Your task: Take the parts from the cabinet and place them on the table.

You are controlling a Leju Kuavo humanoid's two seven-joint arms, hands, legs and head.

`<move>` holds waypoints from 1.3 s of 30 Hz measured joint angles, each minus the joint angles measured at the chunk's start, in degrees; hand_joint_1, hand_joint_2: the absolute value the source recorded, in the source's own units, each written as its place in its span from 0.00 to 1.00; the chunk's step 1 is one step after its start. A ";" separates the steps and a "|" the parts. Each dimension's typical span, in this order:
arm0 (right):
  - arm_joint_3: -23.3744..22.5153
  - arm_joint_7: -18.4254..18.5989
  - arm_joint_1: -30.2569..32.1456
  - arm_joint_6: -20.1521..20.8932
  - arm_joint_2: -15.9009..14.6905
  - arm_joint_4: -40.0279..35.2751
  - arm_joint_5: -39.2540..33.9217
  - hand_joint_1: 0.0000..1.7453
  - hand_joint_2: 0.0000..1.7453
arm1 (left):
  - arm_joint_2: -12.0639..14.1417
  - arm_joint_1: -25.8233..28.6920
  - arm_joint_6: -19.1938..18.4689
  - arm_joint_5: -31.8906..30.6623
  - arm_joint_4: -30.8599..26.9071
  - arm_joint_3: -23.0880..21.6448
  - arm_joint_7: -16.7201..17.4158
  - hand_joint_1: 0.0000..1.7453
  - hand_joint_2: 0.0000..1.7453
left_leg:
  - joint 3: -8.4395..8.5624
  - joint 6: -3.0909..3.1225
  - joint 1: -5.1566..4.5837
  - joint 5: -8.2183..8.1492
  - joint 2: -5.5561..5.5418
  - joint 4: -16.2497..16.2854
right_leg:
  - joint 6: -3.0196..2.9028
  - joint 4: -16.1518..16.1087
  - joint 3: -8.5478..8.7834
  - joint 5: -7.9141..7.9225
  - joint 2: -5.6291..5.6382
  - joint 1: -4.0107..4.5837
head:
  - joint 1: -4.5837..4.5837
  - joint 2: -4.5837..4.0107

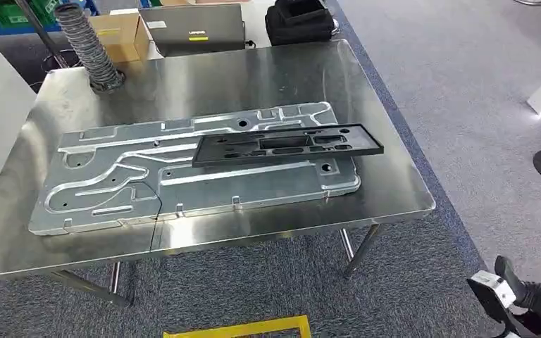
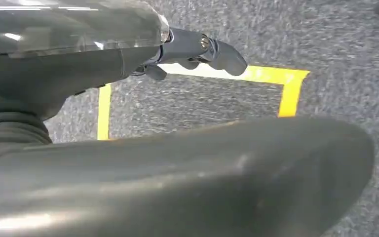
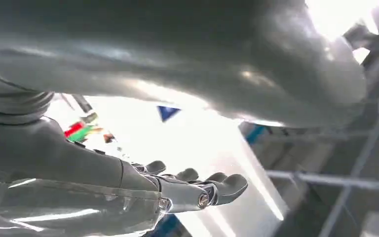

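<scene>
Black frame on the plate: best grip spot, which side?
Take the black frame at its right end, coming from the table's right side. It lies flat on the aluminium plate, and that end reaches past the plate's edge, probably leaving room for fingers under it; the long sides lie flush.

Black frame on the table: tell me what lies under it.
The black frame lies on a big aluminium plate, which rests on the steel table. The plate's surface beneath the frame's solid parts is hidden.
</scene>
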 joint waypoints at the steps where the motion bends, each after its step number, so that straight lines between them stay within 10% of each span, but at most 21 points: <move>1: -0.67 -0.02 0.07 0.00 0.35 0.58 0.02 0.00 0.00 | 0.00 -0.10 0.02 0.00 0.00 0.07 0.00 0.00 0.00 | 3.74 0.35 -0.02 1.88 0.00 -5.65 | 0.10 0.01 -0.47 0.46 0.07 0.07 | 0.00 0.00; 3: -1.55 -0.02 0.11 0.83 0.92 1.24 0.18 0.00 0.00 | 0.22 -0.59 0.07 -0.09 -0.20 0.15 -0.07 0.00 0.00 | 10.07 1.36 -0.47 2.80 0.00 -15.74 | 0.53 0.16 -0.87 1.32 0.09 0.15 | -0.02 0.00; 8: -3.93 -0.07 0.43 1.09 2.55 4.67 -0.26 0.00 0.00 | 0.11 -0.48 0.04 -0.67 -0.26 0.89 -0.37 0.00 0.00 | 8.94 2.56 -0.59 6.21 0.32 -16.02 | 2.37 -0.33 -1.10 2.96 0.20 -0.39 | 0.00 0.00; 12: -4.78 -0.07 0.59 1.11 3.39 8.09 -0.04 0.00 0.00 | 0.11 -0.45 0.02 -1.22 -0.26 1.44 -0.42 0.00 0.00 | 5.43 3.31 -0.80 8.89 0.97 -15.91 | 3.27 13.30 -4.81 -10.30 0.20 -0.55 | 0.00 0.00; 14: -5.33 -0.07 0.59 1.73 4.02 10.09 0.91 0.00 0.00 | 0.07 -0.39 0.00 -1.55 -0.26 1.55 -0.39 0.00 0.00 | 3.51 3.08 -0.78 10.06 1.06 -15.45 | 3.56 17.46 -4.30 -10.24 0.18 -0.58 | 0.00 0.00; 17: -6.22 -0.11 0.27 2.67 4.59 15.00 2.49 0.00 0.00 | -0.28 -0.36 -0.15 -1.79 -0.26 1.79 -0.33 0.00 0.00 | 0.68 2.43 -0.48 11.09 1.09 -13.98 | 3.85 7.59 4.49 -4.81 0.14 -0.89 | -0.02 0.00; 19: -6.70 -0.11 -0.86 2.28 4.70 20.24 3.21 0.00 0.00 | -0.50 -0.41 -0.15 -2.10 -0.26 2.23 -0.37 0.00 0.00 | -0.50 1.78 -0.56 11.54 1.02 -12.67 | 3.15 -1.46 10.14 -7.88 0.19 -0.31 | 0.00 0.00; 23: -8.08 0.46 -1.82 1.09 5.00 33.43 2.99 0.00 0.00 | -0.96 -0.22 -0.02 -2.69 -0.26 3.08 -0.35 0.00 0.00 | -0.74 0.24 -0.35 12.74 0.87 -12.88 | 0.82 -1.43 8.98 -6.45 -0.02 -0.39 | 0.00 0.00; 28: -9.07 0.04 -2.77 0.46 5.00 45.69 1.75 0.00 0.00 | -1.24 0.02 -0.04 -3.60 -0.26 3.69 -0.33 0.00 0.00 | -4.42 -0.63 0.00 -0.59 0.80 2.49 | -0.28 -1.24 5.32 -3.58 -0.22 0.05 | -0.02 0.00; 31: -10.18 -0.04 -3.53 0.33 4.96 53.18 1.84 0.00 0.00 | -1.24 0.03 -0.18 -4.02 -0.26 4.00 -0.24 0.00 0.00 | -0.31 -0.15 0.04 4.37 0.79 0.86 | -0.17 -0.82 2.73 -1.90 -0.21 0.35 | -0.02 0.00; 32: -10.45 -0.04 -3.80 0.37 4.94 55.46 1.79 0.00 0.00 | -1.24 -0.02 -0.17 -4.11 -0.26 4.02 -0.24 0.00 0.00 | 3.10 0.31 -0.04 5.97 0.76 -3.56 | -0.11 -0.69 1.92 -1.36 -0.20 0.50 | -0.02 0.00; 34: -10.58 -0.13 -4.56 1.91 4.96 59.63 0.94 0.00 0.00 | -1.16 -0.23 -0.17 -4.24 -0.37 4.24 -0.31 0.00 0.00 | 11.09 1.56 -0.73 4.23 0.74 -14.33 | 0.29 -0.50 1.32 -0.52 -0.14 0.76 | -0.02 0.00; 39: -11.65 -0.11 -6.40 6.27 4.50 68.00 -0.07 0.00 0.00 | -1.27 -0.24 -0.17 -4.63 -0.35 4.68 -0.42 0.00 0.00 | 10.18 2.92 -0.78 6.13 1.19 -17.33 | 2.02 -0.60 0.51 0.54 -0.04 0.07 | -0.02 0.00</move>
